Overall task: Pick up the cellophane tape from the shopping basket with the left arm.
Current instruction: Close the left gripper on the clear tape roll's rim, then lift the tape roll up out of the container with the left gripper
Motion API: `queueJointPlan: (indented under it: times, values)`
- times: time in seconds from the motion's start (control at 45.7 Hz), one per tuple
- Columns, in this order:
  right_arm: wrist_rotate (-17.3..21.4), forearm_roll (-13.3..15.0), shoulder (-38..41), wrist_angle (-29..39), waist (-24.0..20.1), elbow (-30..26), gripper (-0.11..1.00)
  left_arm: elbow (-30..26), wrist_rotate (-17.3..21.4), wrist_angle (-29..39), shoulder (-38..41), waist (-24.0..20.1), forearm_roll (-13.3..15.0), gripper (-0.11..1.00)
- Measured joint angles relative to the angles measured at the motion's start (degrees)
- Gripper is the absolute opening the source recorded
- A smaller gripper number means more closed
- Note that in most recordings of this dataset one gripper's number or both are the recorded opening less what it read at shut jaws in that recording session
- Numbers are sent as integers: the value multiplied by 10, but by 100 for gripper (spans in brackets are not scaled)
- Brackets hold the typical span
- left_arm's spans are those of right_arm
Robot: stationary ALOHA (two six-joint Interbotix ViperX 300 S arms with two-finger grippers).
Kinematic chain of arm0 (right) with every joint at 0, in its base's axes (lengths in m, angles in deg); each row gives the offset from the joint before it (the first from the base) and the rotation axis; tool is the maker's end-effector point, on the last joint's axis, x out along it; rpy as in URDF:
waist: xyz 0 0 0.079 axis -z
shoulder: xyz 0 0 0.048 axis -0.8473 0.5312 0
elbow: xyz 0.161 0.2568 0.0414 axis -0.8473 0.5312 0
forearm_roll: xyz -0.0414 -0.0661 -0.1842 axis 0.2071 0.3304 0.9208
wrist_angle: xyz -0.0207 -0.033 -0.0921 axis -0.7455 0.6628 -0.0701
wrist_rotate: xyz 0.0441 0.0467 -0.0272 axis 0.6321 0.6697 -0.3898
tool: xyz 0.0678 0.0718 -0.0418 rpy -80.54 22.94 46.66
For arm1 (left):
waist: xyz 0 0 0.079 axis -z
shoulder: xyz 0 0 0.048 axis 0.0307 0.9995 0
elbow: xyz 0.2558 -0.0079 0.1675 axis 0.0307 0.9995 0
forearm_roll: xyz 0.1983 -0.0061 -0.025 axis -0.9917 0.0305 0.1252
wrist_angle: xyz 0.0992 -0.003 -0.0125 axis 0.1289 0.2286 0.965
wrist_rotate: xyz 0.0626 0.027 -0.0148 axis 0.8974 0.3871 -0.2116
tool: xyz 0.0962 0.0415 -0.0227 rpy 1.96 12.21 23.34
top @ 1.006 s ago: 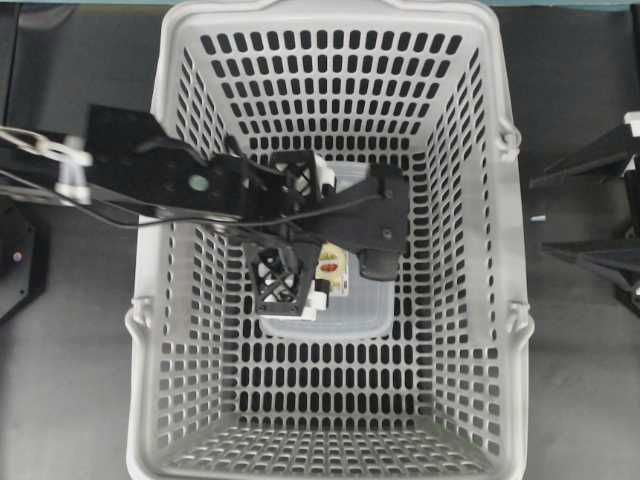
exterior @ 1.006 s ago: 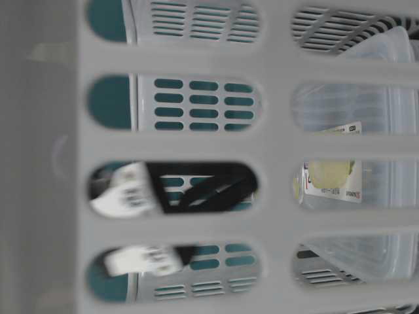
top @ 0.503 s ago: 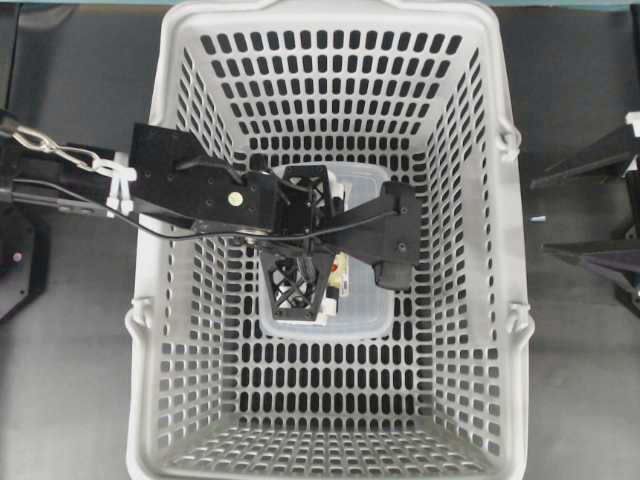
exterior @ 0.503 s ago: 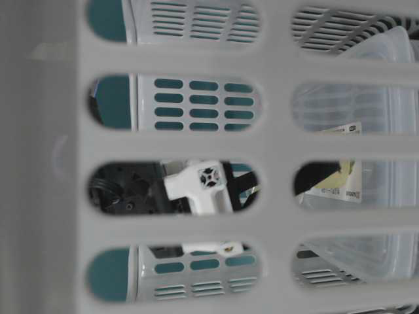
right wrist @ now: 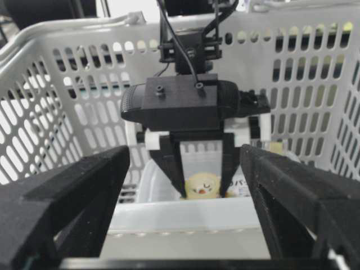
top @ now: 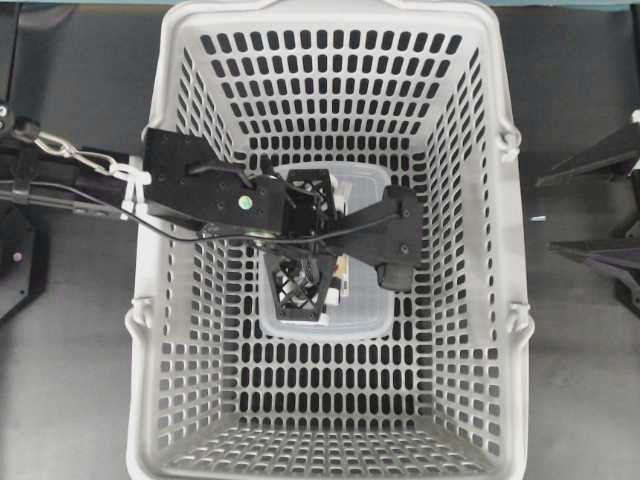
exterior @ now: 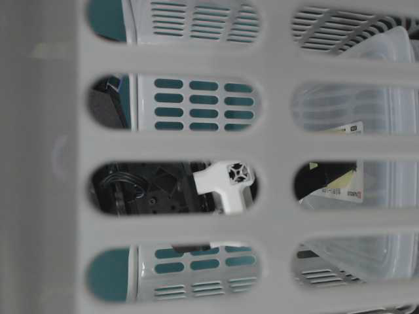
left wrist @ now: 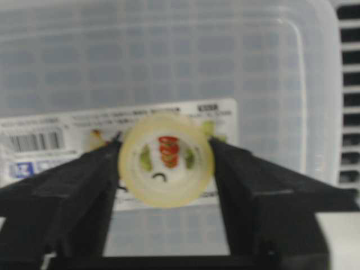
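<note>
The left hand (left wrist: 164, 169) reaches down into the shopping basket (top: 150, 250), its fingers (left wrist: 73, 191) pressed against both sides of the cellophane tape (left wrist: 166, 159), which lies on a translucent container (left wrist: 169, 56). The grasp looks made; next comes a straight lift. Outside the basket, the right hand (right wrist: 185, 185) waits spread.

In the overhead view the shopping basket (top: 330, 30) filled the centre of the frame. A plastic container (top: 365, 310) lay on its floor near the middle, the cellophane tape (left wrist: 166, 159) on top, the left arm (top: 200, 190) entering from the left.
</note>
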Motion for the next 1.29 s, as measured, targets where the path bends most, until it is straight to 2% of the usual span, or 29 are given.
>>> queueJointPlan:
  times: [0.153, 0.262, 0.525, 0.678, 1.29]
  values:
    - [0, 0, -4, 0, -1, -1, 77, -20, 18, 28, -24, 0, 0, 50]
    - [0, 0, -8, 1, 0, -1, 77, -49, 23, 76, -44, 1, 0, 50]
    - [0, 0, -11, 0, -1, -1, 77, -173, 19, 226, -64, 10, 0, 50]
    - [0, 0, -11, 0, -1, -1, 77, -230, 19, 274, -65, 12, 0, 50]
    - [0, 0, -15, 1, -2, -1, 77, -238, 19, 281, -63, 12, 0, 50]
